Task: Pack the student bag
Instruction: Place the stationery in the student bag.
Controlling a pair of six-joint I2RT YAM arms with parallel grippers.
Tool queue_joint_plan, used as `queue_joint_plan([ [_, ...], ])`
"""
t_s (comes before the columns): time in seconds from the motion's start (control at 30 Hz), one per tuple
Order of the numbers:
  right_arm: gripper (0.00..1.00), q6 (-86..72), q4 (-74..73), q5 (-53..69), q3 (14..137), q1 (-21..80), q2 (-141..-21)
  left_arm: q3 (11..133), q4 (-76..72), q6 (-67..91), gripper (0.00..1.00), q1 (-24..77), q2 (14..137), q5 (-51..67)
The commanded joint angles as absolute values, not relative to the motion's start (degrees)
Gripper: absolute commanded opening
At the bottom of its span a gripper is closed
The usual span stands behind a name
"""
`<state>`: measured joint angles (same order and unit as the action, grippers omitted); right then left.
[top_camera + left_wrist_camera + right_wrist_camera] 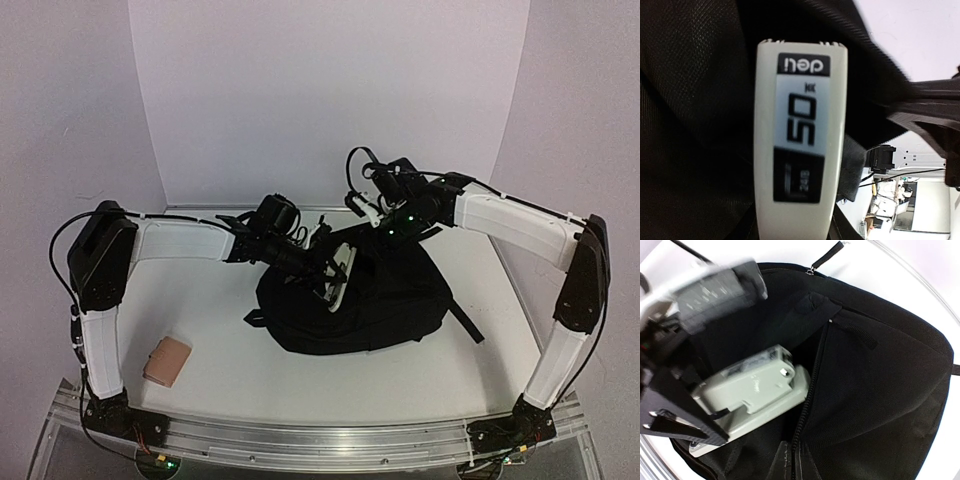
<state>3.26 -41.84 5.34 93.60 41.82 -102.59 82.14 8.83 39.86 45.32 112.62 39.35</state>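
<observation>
Nearest me, by the near-left corner of the surface (230,390), lies a pink pencil case (166,360). It is well apart from everything else and neither arm is on it.

Past it, around the middle of the surface, sits the student bag (390,310), a black slump lying broadside, with its mouth turned up and toward my left arm.

My left fingers (326,274) are closed part-way on a white stapler (341,276), or so it looks. They grip its rear end, so its long axis runs straight out from my wrist, roughly near to far and tipped down. From my left wrist the white stapler (800,130) has black bag fabric (695,125) to its left and above it. From the right wrist its front end (760,390) sits in the dark opening beside the zip (807,405). I judge it is already partly inside the mouth, with the deep part of the bag below and to the right of my left fingers. My left arm is the nearer one, so the coming move is a push along the stapler's own length, then letting go.

Farthest out, my right fingers (371,211) are at the bag's far rim, pressed fully together. I cannot tell whether they pinch a fold of fabric.
</observation>
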Motion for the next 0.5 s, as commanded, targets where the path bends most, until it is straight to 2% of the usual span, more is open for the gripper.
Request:
queue_joint_plan([
  [0.0,0.0,4.12,-39.16,4.6,94.29,41.75,-98.86,83.04,2.82,42.24,0.0,45.56,112.7,43.09],
  [0.2,0.0,5.27,-38.92,9.38,92.76,41.75,-97.87,84.7,1.86,43.01,0.0,45.71,114.49,45.68],
  [0.47,0.0,7.66,-38.95,11.79,89.96,41.76,-96.28,96.34,0.68,46.43,0.0,45.72,123.09,53.95],
])
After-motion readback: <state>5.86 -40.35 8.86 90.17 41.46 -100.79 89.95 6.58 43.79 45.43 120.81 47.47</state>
